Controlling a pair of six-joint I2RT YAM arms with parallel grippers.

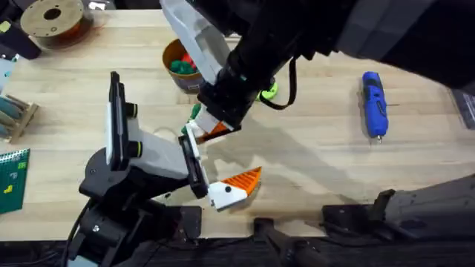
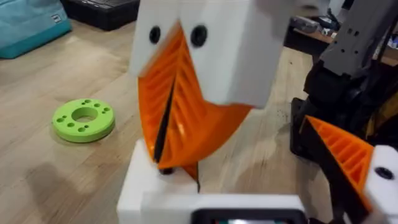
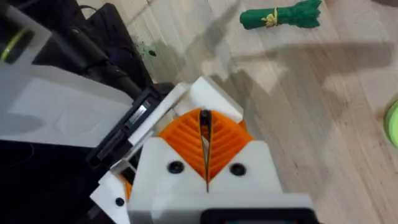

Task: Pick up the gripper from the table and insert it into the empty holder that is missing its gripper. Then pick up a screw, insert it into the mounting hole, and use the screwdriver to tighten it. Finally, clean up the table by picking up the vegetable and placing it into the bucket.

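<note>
Right end effector (image 3: 205,127) clamped on a thin dark sliver, likely the screw (image 3: 204,117): tiny, rigid, slick, so I pinch mid-shank. Left end effector (image 2: 249,180) spread open.

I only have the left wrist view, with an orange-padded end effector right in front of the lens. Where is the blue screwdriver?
Observer: The screwdriver lies on the right side of the table, its metal tip pointing toward the arm bases.
Operator: And the vegetable?
Observer: The vegetable lies on bare wood, not in the bucket.
Operator: Is anything in the bucket?
Observer: The bucket holds green and red toy produce.
</note>
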